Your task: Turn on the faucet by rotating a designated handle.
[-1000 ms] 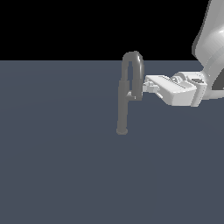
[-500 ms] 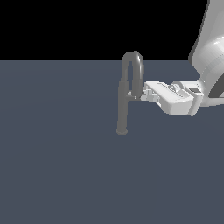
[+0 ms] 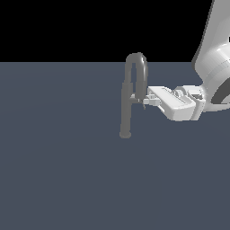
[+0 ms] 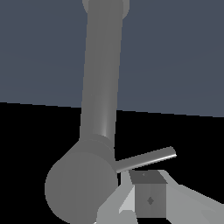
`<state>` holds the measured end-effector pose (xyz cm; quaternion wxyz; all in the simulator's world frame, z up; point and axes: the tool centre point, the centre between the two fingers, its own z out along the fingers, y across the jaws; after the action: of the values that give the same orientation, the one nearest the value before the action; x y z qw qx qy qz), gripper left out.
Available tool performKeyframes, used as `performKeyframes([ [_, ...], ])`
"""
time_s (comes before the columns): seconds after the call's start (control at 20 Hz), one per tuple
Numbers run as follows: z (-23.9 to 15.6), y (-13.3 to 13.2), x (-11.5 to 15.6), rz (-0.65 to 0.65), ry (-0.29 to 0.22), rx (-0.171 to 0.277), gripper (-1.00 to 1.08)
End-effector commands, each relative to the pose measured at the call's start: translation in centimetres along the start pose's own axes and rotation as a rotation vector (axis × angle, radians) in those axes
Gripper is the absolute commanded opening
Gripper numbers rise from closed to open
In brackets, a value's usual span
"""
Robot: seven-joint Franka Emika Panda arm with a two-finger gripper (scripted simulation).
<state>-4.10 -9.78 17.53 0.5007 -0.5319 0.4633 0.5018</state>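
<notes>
The dull-grey faucet (image 3: 126,108) stands upright on a small round base, its gooseneck arching toward the exterior view's right. Its handle (image 3: 137,97) is a thin short stub sticking out of the post at mid-height, toward the arm. My white gripper (image 3: 145,102) reaches in level from the exterior view's right, with its tip right at the handle's end under the spout's mouth. In the wrist view the post (image 4: 103,78) runs down the frame left of centre, and the handle (image 4: 146,158) is a slim rod passing just past one fingertip (image 4: 148,199). The fingers look shut, with nothing between them.
The faucet stands on a flat blue-grey surface (image 3: 67,179). The thick white arm (image 3: 215,58) rises at the exterior view's right edge. Nothing else shows around the faucet.
The gripper has dropped a little and edged toward the faucet, from spout-mouth height to the handle's level. The faucet has not visibly moved.
</notes>
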Motion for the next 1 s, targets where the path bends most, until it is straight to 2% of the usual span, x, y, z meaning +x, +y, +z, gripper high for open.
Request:
performKeyframes([
  [0.0,0.1,-0.3,1.4,0.015,0.003,0.005,-1.00],
  [0.45,0.1,-1.0,5.7,0.060,0.005,0.018,-1.00],
  [0.5,0.1,-1.0,5.7,0.060,0.005,0.018,-1.00],
  [0.55,-0.6,-0.6,1.2,0.013,-0.016,-0.008,-1.00],
  [0.95,-0.2,-2.3,4.0,0.039,-0.004,0.006,-1.00],
])
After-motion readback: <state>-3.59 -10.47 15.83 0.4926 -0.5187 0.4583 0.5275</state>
